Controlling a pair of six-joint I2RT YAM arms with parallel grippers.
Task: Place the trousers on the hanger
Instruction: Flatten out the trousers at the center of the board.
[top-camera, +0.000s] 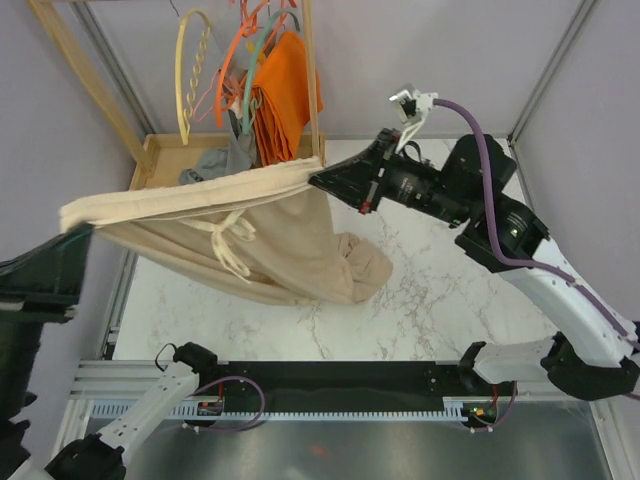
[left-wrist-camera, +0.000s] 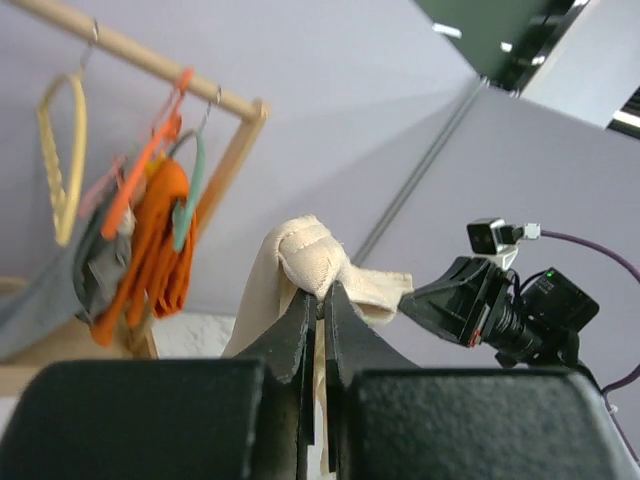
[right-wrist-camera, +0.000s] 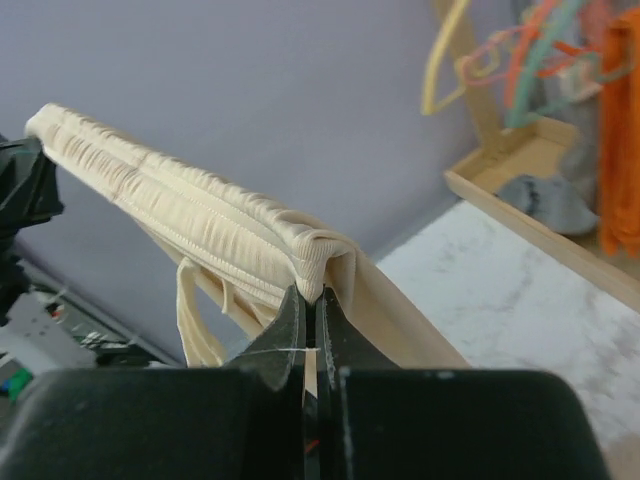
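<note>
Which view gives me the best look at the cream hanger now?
Top external: the hanger shows whole, arch and twisted bar clear. Left wrist has it small and soft at left; right wrist only a blurred part cut at top.

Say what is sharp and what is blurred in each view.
Top view: evenly lit, mostly sharp, the left hand blurred. Left wrist: the left hand is a dark blur up close, the yellow hanger soft. Right wrist: the trousers are crisp, the rack behind blurred.
</note>
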